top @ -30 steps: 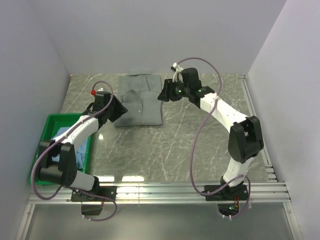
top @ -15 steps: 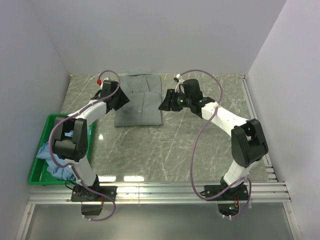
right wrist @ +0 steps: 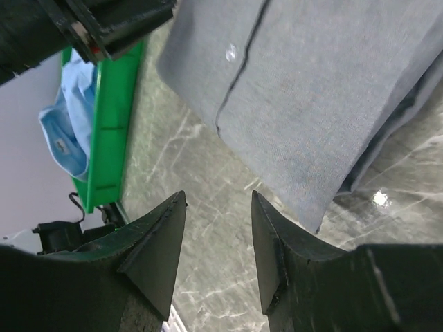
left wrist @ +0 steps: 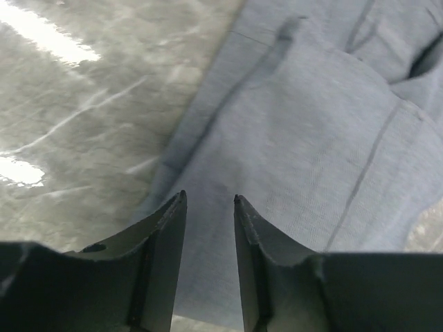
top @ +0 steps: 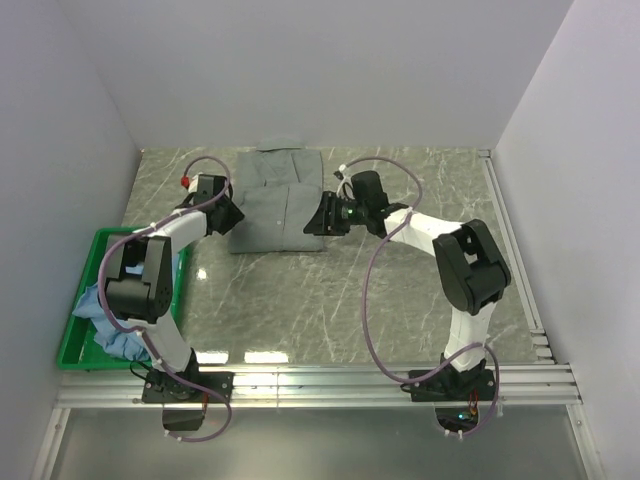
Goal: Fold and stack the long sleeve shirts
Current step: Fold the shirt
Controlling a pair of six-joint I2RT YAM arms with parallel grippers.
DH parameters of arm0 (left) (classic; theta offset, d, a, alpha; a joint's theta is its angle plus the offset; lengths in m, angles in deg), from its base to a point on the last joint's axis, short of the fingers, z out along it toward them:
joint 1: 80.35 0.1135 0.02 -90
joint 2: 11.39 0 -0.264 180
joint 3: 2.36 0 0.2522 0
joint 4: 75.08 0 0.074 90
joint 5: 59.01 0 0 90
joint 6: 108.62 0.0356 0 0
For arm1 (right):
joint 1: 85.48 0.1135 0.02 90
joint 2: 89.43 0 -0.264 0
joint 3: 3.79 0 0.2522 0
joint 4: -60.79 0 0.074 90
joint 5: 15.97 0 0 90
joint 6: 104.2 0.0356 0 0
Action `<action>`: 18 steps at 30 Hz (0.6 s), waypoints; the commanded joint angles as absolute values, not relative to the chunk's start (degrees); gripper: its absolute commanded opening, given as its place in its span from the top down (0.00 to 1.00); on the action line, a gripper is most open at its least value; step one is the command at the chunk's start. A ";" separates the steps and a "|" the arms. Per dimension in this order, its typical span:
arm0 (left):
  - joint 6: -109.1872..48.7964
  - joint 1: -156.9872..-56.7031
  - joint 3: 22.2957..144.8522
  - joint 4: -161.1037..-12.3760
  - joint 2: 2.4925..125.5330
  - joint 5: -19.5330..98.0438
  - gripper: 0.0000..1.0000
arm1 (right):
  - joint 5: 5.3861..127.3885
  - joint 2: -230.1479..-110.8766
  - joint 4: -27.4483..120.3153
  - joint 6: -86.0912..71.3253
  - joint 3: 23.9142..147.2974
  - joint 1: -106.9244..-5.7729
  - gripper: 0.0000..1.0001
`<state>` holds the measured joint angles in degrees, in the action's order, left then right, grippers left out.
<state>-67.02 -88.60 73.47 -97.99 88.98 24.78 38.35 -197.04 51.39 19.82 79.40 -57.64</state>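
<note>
The grey-green long sleeve shirt [top: 276, 200] lies folded flat at the back middle of the table. My left gripper [top: 230, 215] is at its left edge, open. In the left wrist view the jaws [left wrist: 208, 200] stand a little apart over the cloth [left wrist: 311, 138] with nothing pinched. My right gripper [top: 313, 222] is at the shirt's near right corner, open. In the right wrist view it [right wrist: 219, 195] hovers over bare table just beside the cloth's edge [right wrist: 311, 90]. The light blue shirt [top: 108, 312] lies crumpled in the green bin [top: 75, 345].
The green bin [right wrist: 114, 124] stands at the left near side, with the blue shirt [right wrist: 66, 131] showing in it. White walls close the table at the back and both sides. A metal rail [top: 320, 380] runs along the near edge.
My left gripper came down at the grey-green shirt's left edge and its jaws narrowed. My right gripper came down along the shirt's right side to its near corner.
</note>
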 commanded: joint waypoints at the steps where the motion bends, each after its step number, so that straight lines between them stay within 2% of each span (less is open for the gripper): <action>1: -67.93 -87.90 72.67 -94.92 88.55 23.00 0.59 | 36.76 -198.94 54.68 20.44 82.04 -56.82 0.50; 7: -61.87 -86.76 78.62 -94.20 90.11 23.96 0.46 | 37.38 -200.08 52.74 18.15 83.53 -56.30 0.50; 18: -52.64 -86.15 90.58 -93.50 101.54 28.80 0.48 | 37.55 -200.88 52.39 18.59 84.33 -56.03 0.50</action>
<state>-57.20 -86.19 87.39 -95.26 99.93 26.90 37.93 -200.37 51.70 19.17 82.31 -56.57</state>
